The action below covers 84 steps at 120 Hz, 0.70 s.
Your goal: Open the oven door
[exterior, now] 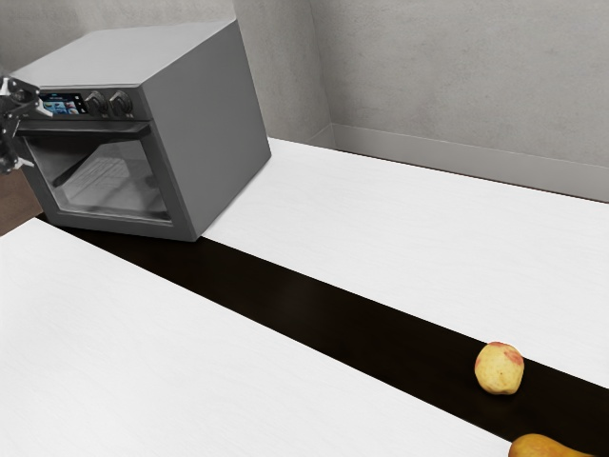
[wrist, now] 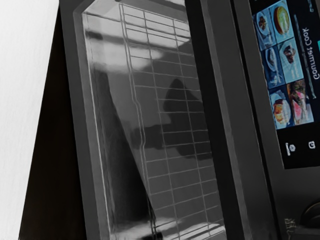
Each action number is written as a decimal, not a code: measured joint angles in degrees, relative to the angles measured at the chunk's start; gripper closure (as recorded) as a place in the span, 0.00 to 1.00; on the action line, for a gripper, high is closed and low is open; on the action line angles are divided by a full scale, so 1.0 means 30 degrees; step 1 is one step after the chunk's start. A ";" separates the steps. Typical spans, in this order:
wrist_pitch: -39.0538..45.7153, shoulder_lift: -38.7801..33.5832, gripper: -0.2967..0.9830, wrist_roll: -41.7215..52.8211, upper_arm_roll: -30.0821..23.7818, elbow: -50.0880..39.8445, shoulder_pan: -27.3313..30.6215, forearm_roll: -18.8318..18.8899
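Oven: the oven [exterior: 211, 129] is standing on the white surface [exterior: 400, 205], towards the exterior view's left, its front meeting the black strip [exterior: 295, 307].
Oven door: the door [exterior: 119, 227] is sitting shut at the front of the oven, beneath the control panel.
Door handle: the handle [exterior: 95, 129] is running across the top of the door.
Door glass: the glass [exterior: 133, 190] is letting the wire rack [wrist: 163, 132] inside show through; pale streaks and a dark shape are crossing it in the wrist view.
Gripper: the gripper [exterior: 15, 109] is hovering at the exterior view's left edge, by the display end of the oven front; part of it is lying outside that view. Whether it is standing apart or together, I cannot tell. Contact with the handle cannot be confirmed.
Display: the display [exterior: 63, 105] is glowing with food pictures; its lettering is reading "Gourmet Cook" in the wrist view.
Knobs: two dark knobs [exterior: 108, 104] are sitting side by side next to the display.
Apple: a yellow apple [exterior: 500, 369] with red patches is resting on the black strip, well apart from the oven.
Orange-yellow fruit: a smooth fruit [exterior: 545, 447] is lying near the apple, partly cut off by the exterior view's lower edge.
Wall: a grey wall [exterior: 457, 76] is rising behind the surface.
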 joint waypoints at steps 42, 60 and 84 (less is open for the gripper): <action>0.1463 0.2219 0.23 -0.2199 -0.0065 0.1590 -0.0590 -0.0030; 0.1792 0.2902 0.23 -0.3019 -0.0068 0.2156 -0.0705 0.0071; 0.2210 0.3525 0.23 -0.3835 -0.0065 0.2719 -0.0776 0.0119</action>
